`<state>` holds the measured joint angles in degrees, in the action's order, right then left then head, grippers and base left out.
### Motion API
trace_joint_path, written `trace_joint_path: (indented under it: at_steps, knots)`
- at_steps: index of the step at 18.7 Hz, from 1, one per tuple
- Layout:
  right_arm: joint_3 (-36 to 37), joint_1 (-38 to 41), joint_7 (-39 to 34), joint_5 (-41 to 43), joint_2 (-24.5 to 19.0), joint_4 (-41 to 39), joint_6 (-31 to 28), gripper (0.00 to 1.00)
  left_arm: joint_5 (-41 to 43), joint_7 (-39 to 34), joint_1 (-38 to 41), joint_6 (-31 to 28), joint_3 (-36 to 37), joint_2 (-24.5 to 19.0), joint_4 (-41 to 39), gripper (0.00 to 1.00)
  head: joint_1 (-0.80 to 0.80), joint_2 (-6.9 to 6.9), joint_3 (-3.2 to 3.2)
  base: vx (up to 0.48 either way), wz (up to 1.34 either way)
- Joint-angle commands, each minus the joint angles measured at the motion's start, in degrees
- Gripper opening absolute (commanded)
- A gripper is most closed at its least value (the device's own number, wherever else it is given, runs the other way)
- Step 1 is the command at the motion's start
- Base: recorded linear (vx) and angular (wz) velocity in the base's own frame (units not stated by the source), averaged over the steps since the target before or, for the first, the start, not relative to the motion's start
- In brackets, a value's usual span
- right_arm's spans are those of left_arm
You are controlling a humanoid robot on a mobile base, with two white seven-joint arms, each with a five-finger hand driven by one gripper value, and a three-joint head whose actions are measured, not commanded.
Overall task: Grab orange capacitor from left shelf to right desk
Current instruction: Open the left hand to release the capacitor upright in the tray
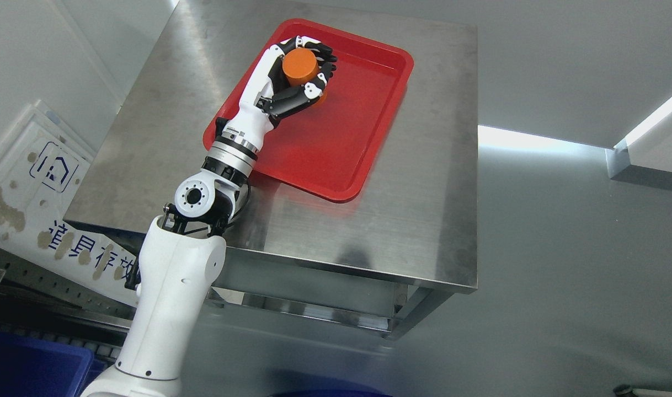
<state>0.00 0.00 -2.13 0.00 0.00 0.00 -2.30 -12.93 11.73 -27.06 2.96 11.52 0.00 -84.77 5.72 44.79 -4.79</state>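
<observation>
An orange cylindrical capacitor stands at the far left corner of a red tray on a steel desk. My left hand reaches up from the lower left over the tray, its white and black fingers curled around the capacitor's sides. The capacitor's top face shows; its lower part is hidden behind the fingers, so I cannot tell whether it rests on the tray or hangs just above it. The right arm does not show.
The tray lies on the middle of the desk. A white signboard with blue print leans at the left. Blue bins sit at the bottom left. A grey floor lies to the right of the desk.
</observation>
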Motion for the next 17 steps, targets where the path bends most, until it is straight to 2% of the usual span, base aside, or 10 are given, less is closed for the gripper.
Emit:
trace_joint_path:
  at_steps: [1,2,3,4,7,10,14,17]
  knots:
    - [0.6,2.0,0.4,0.0,1.0,-1.3,0.0,1.00,-0.1,0.0,-4.2,-0.6,-1.7,-1.0,5.9,0.08,0.00,0.00,0.00,0.000,0.00]
    - [0.6,1.9,0.4,0.0,1.0,-1.3,0.0,1.00,-0.1,0.2,-4.2,-0.6,-1.4,-1.0,5.9,0.22,0.00,0.00,0.00,0.000,0.00]
    - [0.6,1.9,0.4,0.0,1.0,-1.3,0.0,1.00,-0.1,0.7,-4.6,-0.8,-0.6,-1.0,5.8,0.52,0.00,0.00,0.00,0.000,0.00]
    - [0.6,1.9,0.3,0.0,1.0,-1.3,0.0,1.00,-0.1,0.7,-4.8,-1.3,0.7,-1.0,5.8,0.76,0.00,0.00,0.00,0.000,0.00]
    - [0.6,1.9,0.4,0.0,1.0,-1.3,0.0,1.00,-0.1,1.0,-4.4,-1.8,2.1,-1.0,4.5,0.97,0.00,0.00,0.00,0.000,-0.01]
    - [0.6,1.9,0.4,0.0,1.0,-1.3,0.0,1.00,-0.1,0.8,-4.5,-1.2,1.1,-1.0,1.3,1.00,0.00,0.00,0.00,0.000,0.00]
    - [0.6,1.9,0.4,0.0,1.0,-1.3,0.0,1.00,-0.1,0.4,-2.5,12.6,-2.2,-1.0,0.4,1.00,0.00,0.00,0.00,0.000,0.00]
    - [0.7,1.9,0.4,0.0,1.0,-1.3,0.0,1.00,-0.1,0.3,-0.7,13.3,-7.5,-1.0,-0.4,1.00,0.00,0.00,0.00,0.000,0.00]
